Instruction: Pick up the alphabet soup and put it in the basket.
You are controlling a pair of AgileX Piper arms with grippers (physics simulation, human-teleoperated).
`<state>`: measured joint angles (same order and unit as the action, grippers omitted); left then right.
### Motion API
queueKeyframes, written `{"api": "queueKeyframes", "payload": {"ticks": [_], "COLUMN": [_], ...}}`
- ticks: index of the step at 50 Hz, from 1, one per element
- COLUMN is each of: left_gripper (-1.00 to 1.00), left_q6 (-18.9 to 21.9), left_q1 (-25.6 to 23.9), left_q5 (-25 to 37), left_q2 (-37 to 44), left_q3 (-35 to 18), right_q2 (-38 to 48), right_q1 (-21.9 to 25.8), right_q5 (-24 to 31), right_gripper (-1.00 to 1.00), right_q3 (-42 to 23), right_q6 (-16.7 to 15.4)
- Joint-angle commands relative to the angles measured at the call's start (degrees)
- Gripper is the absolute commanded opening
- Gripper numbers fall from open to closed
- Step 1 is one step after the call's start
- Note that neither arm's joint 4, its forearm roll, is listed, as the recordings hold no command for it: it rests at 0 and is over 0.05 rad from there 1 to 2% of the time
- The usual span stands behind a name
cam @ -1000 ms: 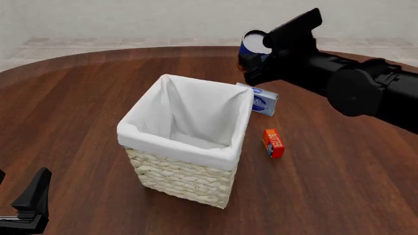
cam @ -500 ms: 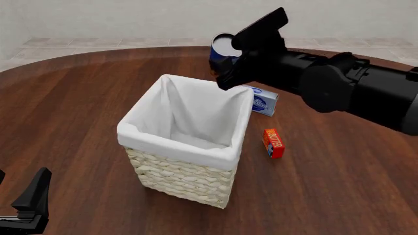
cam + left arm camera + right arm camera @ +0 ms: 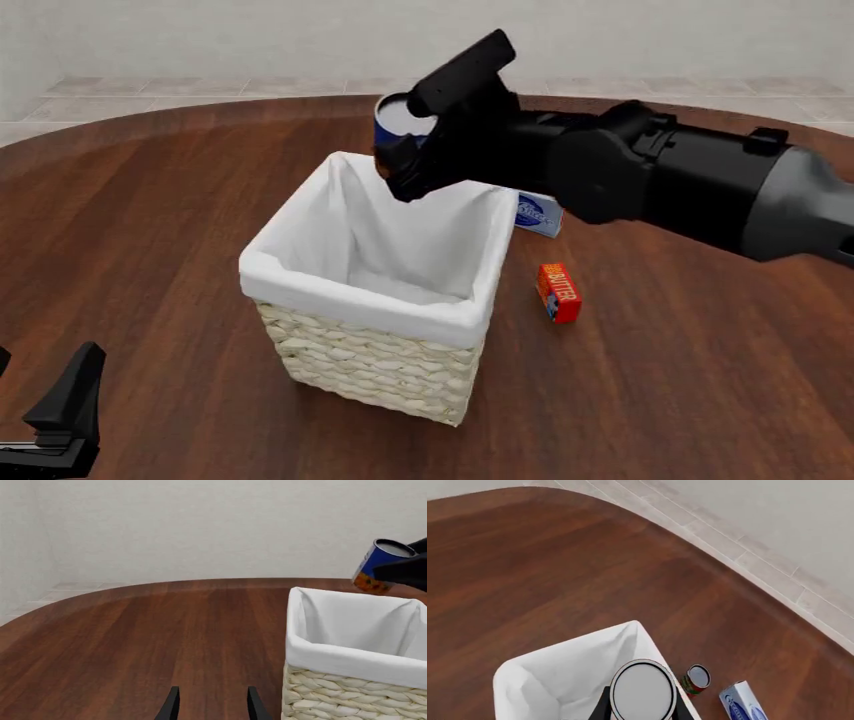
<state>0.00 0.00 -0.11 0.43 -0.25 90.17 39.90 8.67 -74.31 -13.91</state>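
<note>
alphabet soup (image 3: 395, 117) was mostly hidden in the front view behind the right gripper (image 3: 407, 140), with only its pale top and a strip of blue label showing. the left wrist view showed more: a blue can (image 3: 377, 565) with an orange lower band, tilted, in the air just above the far rim of the basket (image 3: 353, 650). from the right wrist view the can's silvery flat top (image 3: 642, 690) filled the space between the fingers (image 3: 603, 707), which were clamped against its sides, with the white liner of the basket (image 3: 554, 680) below. a second small can (image 3: 696, 679) and a blue-and-white box (image 3: 740, 705), cut off at the edge, sat on the table (image 3: 527, 580) beside the basket. the red-orange box (image 3: 558, 291) lay near the basket. the left gripper (image 3: 208, 705) stood spread and empty, its tips only just in view
</note>
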Motion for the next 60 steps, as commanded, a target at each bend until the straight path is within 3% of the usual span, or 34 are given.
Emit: {"api": "queueKeyframes", "payload": {"ticks": [1, 12, 16, 25, 35, 48, 60], "left_gripper": [1.00, 1.00, 1.00, 1.00, 1.00, 1.00, 1.00], "left_q6": [0.0, 0.0, 0.0, 0.0, 0.0, 0.0, 0.0], "left_q1": [0.0, 0.0, 0.0, 0.0, 0.0, 0.0, 0.0], "left_q5": [0.0, 0.0, 0.0, 0.0, 0.0, 0.0, 0.0], "left_q2": [0.0, 0.0, 0.0, 0.0, 0.0, 0.0, 0.0], "left_q3": [0.0, 0.0, 0.0, 0.0, 0.0, 0.0, 0.0], "right_q2": [1.9, 1.1, -0.4, 0.2, 0.9, 5.5, 6.9], "right_q1": [2.3, 3.3, 6.0, 5.8, 6.2, 5.6, 6.6], "right_q5": [4.1, 7.4, 9.5, 12.2, 13.9, 21.0, 22.2], "right_gripper": [-1.00, -1.00, -1.00, -1.00, -1.00, -1.00, -1.00], "right_q3": [-4.3, -5.7, -4.6, -4.6, -3.7, -10.5, -10.7], "right_q6": [2.4, 3.1, 4.7, 2.7, 2.6, 0.7, 0.9]}}
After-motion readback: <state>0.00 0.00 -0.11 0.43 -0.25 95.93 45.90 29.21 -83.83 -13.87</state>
